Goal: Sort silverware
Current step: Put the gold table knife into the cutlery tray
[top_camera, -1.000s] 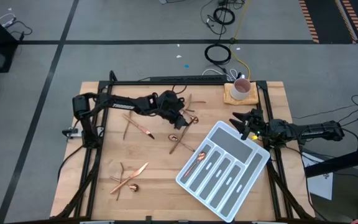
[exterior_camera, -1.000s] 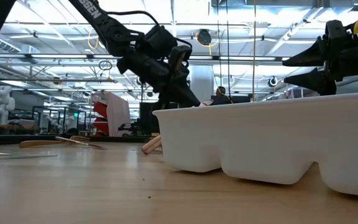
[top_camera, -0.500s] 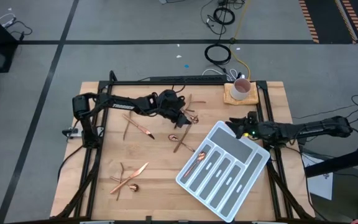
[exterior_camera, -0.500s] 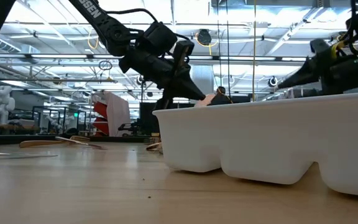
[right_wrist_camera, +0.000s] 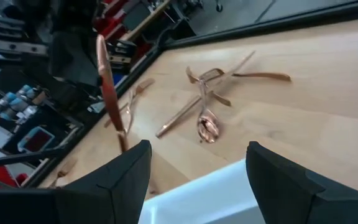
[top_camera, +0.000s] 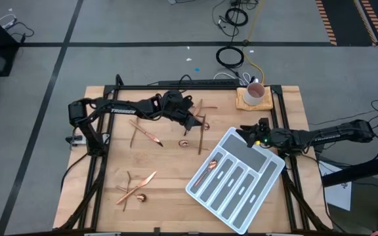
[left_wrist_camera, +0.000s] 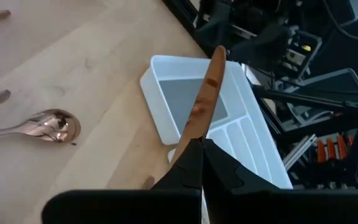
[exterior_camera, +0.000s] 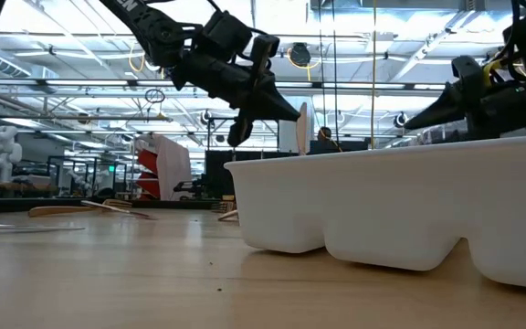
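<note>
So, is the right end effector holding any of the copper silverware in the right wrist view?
No, the right end effector stands open and empty above the grey-white divided plastic tray; the lifted copper knife is held farther off.

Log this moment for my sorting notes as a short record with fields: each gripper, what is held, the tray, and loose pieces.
left gripper: shut on a copper knife, lifted above the table
right gripper: open, empty, at the tray's far corner
tray: grey-white, angled, some silverware in one slot
loose pieces: spoon near the tray; cluster at the table's near left
</note>
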Robot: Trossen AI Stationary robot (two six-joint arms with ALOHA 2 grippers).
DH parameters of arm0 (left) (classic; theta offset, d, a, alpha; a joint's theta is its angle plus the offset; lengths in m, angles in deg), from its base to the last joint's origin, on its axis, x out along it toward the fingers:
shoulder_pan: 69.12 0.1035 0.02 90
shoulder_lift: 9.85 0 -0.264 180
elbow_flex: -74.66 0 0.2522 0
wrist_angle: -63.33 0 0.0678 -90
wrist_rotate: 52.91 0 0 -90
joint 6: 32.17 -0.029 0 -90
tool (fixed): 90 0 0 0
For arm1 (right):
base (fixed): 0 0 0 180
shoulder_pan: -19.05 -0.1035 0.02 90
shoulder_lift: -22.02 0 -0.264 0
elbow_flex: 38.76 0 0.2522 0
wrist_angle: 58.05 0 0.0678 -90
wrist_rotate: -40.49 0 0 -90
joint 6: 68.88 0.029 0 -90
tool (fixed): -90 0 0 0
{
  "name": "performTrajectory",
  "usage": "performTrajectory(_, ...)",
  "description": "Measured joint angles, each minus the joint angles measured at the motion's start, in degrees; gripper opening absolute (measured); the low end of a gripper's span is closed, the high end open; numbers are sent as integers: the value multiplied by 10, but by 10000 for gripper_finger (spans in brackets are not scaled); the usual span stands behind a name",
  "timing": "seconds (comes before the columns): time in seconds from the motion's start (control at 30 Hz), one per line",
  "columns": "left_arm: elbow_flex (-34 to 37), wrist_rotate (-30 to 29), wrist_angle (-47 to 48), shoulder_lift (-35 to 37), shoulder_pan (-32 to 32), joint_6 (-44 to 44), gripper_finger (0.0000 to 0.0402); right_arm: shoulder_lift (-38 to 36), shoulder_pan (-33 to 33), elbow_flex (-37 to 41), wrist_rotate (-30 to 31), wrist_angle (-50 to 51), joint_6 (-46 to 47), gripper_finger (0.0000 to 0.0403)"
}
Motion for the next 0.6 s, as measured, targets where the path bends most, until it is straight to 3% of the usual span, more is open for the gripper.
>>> performTrajectory(0.3,0,-1,0,0,0,-1,0,38,2,-42,0,-7,-66,247)
performTrajectory(0.5,0,-1,0,0,0,-1,0,184,30,-155,-11,-4,-170,247)
performTrajectory(0.6,0,-1,0,0,0,-10,0,281,56,-206,-50,1,-194,247)
